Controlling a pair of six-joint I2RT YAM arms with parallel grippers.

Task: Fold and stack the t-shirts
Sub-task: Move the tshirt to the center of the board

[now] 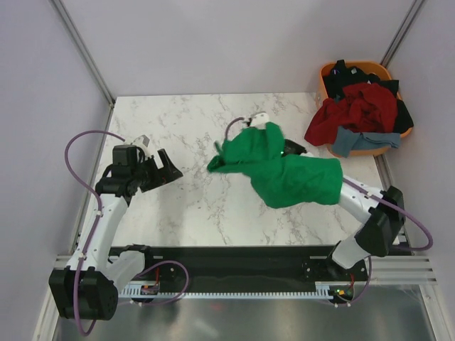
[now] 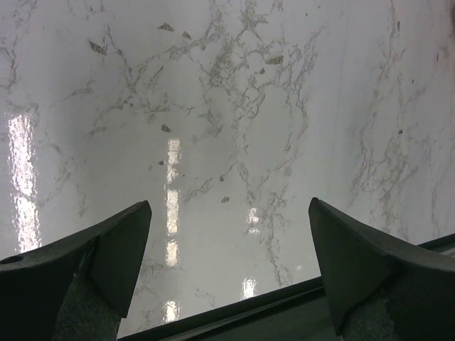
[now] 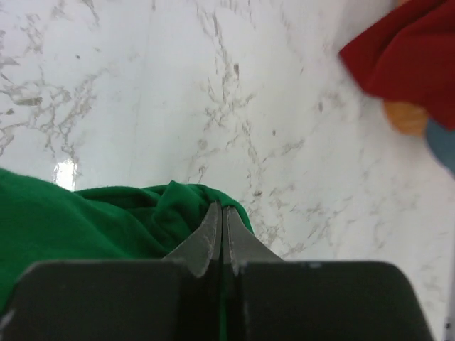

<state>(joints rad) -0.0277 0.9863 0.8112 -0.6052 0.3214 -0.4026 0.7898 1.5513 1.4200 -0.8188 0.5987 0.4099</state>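
Observation:
A bright green t-shirt (image 1: 284,174) hangs bunched above the right half of the marble table (image 1: 185,121), draped over my right arm. My right gripper (image 3: 222,207) is shut on a fold of this green t-shirt (image 3: 85,220); cloth shows between the closed jaws. More t-shirts lie piled in the orange basket (image 1: 330,69) at the back right: a dark red one (image 1: 359,106), a black one (image 1: 355,77) and a grey-blue one (image 1: 359,140) spilling over the front rim. My left gripper (image 1: 169,165) hovers open over the table's left side, nothing between its fingers (image 2: 229,204).
The table's near edge, a dark rail (image 2: 284,302), runs well in front of the left gripper. Grey walls enclose the table on three sides. The red shirt (image 3: 409,57) and the basket's rim (image 3: 405,117) show at the right wrist view's upper right.

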